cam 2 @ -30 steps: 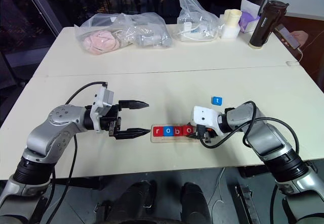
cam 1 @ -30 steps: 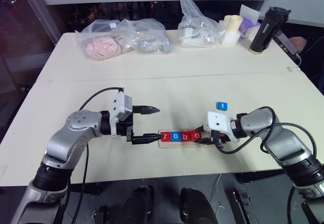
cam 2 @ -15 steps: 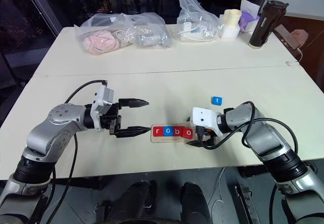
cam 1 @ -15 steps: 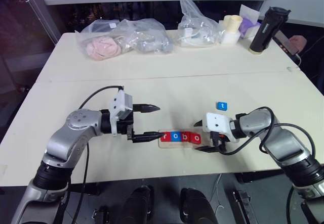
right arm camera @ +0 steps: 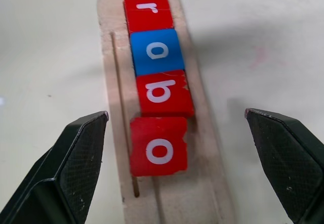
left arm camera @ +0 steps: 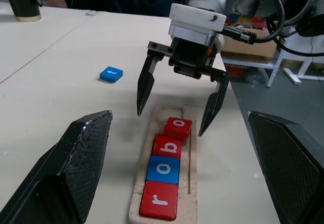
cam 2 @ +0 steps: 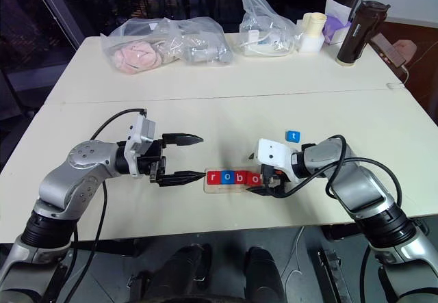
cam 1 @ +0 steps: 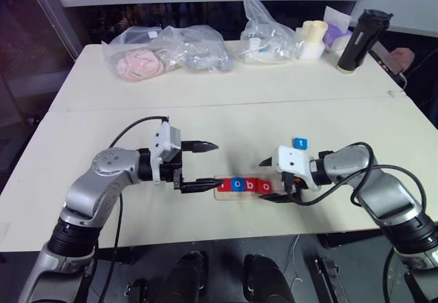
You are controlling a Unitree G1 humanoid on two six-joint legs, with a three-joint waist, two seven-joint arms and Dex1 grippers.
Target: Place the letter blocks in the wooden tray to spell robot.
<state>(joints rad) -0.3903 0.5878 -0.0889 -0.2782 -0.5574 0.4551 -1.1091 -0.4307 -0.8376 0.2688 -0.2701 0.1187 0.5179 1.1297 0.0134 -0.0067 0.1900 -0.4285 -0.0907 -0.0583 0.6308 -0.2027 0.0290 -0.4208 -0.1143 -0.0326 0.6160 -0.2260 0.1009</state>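
**Four blocks seated, "t" outstanding**

While the wooden tray (cam 1: pixel 243 187) lies near the front edge of the table (cam 1: pixel 226 111), you will find four letter blocks in it, reading r, o, b, o: red r (left arm camera: pixel 160 199), blue o (left arm camera: pixel 164 169), red b (left arm camera: pixel 168 146), red o (left arm camera: pixel 177 128). The last red o sits slightly askew against the b, its near corner off line in the right wrist view. The tray's end at three o'clock of that block is bare wood. The blue t block (cam 1: pixel 300 143) lies flat on the table at about one o'clock from the tray, apart from it.

Your right gripper (left arm camera: pixel 177 110) hangs over the tray's bare end, its two fingers spread wide, one each side of the tray and gripping nothing. Your left gripper (cam 1: pixel 200 165) sits at nine o'clock of the tray, fingers spread apart and empty, the lower fingertip (cam 1: pixel 205 182) just beside the tray's end by the r.

Bags (cam 1: pixel 168 50), a cup (cam 1: pixel 311 40) and a dark flask (cam 1: pixel 363 40) stand along the far edge, at twelve o'clock.
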